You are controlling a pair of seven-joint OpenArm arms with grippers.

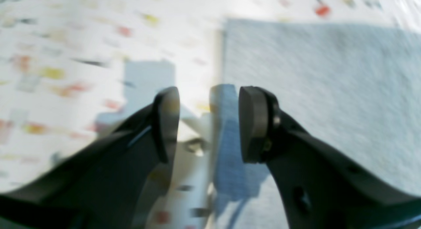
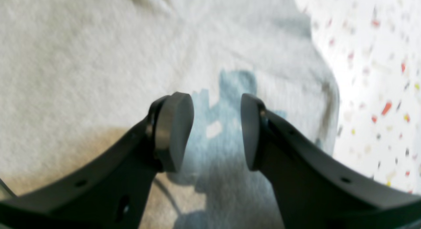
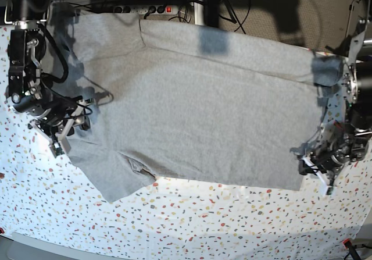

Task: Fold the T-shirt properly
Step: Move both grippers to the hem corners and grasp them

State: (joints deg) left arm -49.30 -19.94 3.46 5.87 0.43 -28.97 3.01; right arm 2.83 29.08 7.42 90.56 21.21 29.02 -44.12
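Note:
The grey T-shirt (image 3: 203,109) lies spread flat on the speckled table (image 3: 203,225), plain side up, with one sleeve (image 3: 116,178) at the near left. My left gripper (image 1: 209,123) is open just over a straight edge of the T-shirt (image 1: 312,90), one finger over cloth and one over table. In the base view this left gripper (image 3: 314,170) sits at the shirt's near right corner. My right gripper (image 2: 217,130) hangs open over the T-shirt (image 2: 98,58) close to its edge; in the base view the right gripper (image 3: 61,143) is at the shirt's left side. Nothing is between either pair of fingers.
A power strip (image 3: 145,8) and loose cables lie beyond the far edge of the table. The far part of the shirt reaches that edge. Bare speckled table (image 2: 378,74) shows beside the cloth in the right wrist view.

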